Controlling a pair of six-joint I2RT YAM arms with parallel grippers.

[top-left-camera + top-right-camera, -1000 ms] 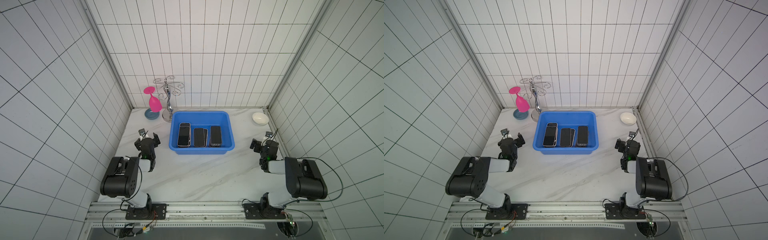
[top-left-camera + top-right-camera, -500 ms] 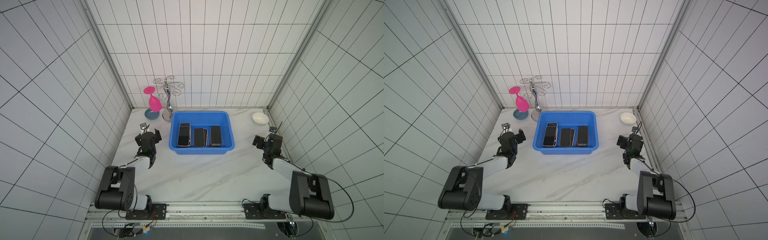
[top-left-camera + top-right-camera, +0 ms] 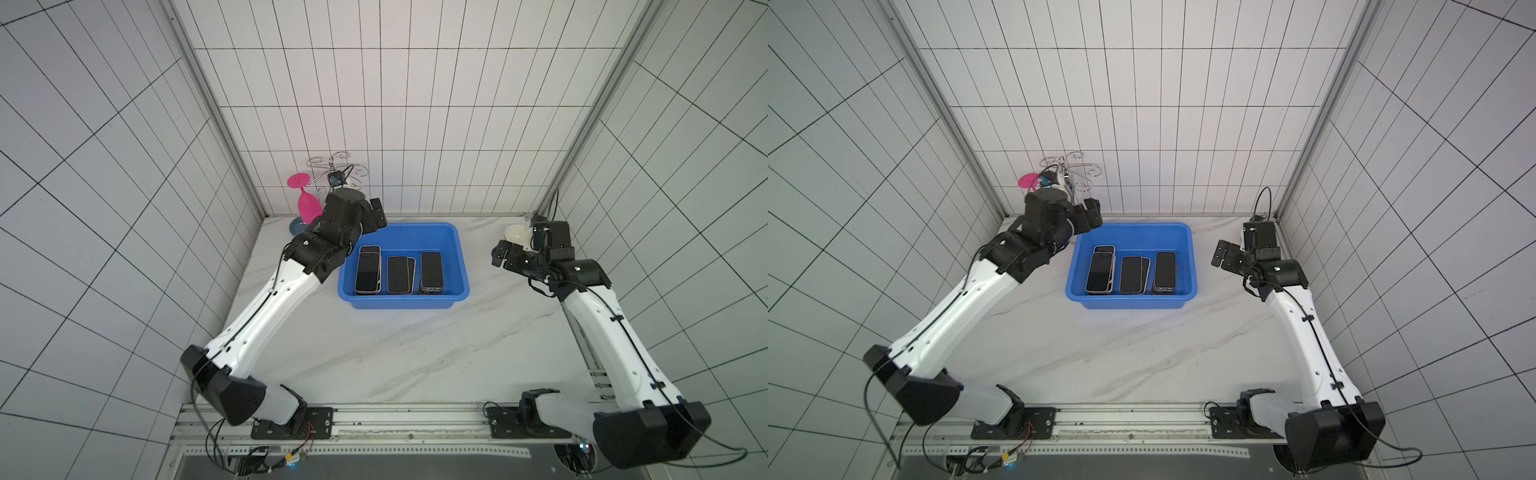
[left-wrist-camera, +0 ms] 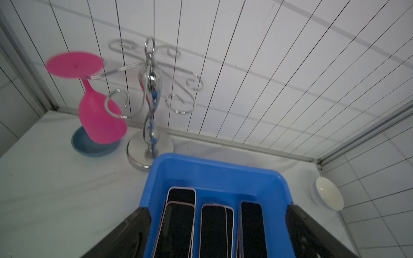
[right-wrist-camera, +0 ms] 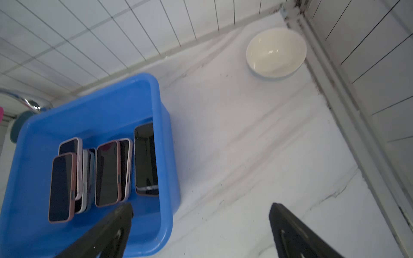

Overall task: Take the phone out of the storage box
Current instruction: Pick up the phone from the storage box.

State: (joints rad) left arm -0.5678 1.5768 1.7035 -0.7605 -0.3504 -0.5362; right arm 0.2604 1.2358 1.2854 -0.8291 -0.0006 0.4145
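The storage box [image 3: 401, 302] is a bright blue tub at the table's far middle, seen in both top views [image 3: 1133, 302]. Several dark-screened phones lie in it in three piles: left [image 3: 368, 272], middle [image 3: 398, 274] and right [image 3: 431, 270]. My left gripper [image 3: 375, 217] hovers open over the box's far left corner. In the left wrist view its fingers [image 4: 136, 225] frame the piles, and it holds nothing. My right gripper [image 3: 505, 255] hangs open and holding nothing above the table right of the box. One of its fingers [image 5: 116, 225] overlaps the box rim [image 5: 166, 134].
A chrome glass rack [image 4: 152, 89] stands behind the box's left corner with a pink glass [image 4: 100, 120] hung upside down over a grey-blue dish [image 4: 89, 147]. A white bowl [image 5: 276, 51] sits in the far right corner. Tiled walls close in three sides.
Both arms have unfolded from their low poses at the table's sides and reached up and forward. The left gripper came to the box's far left corner, the right to its right side.
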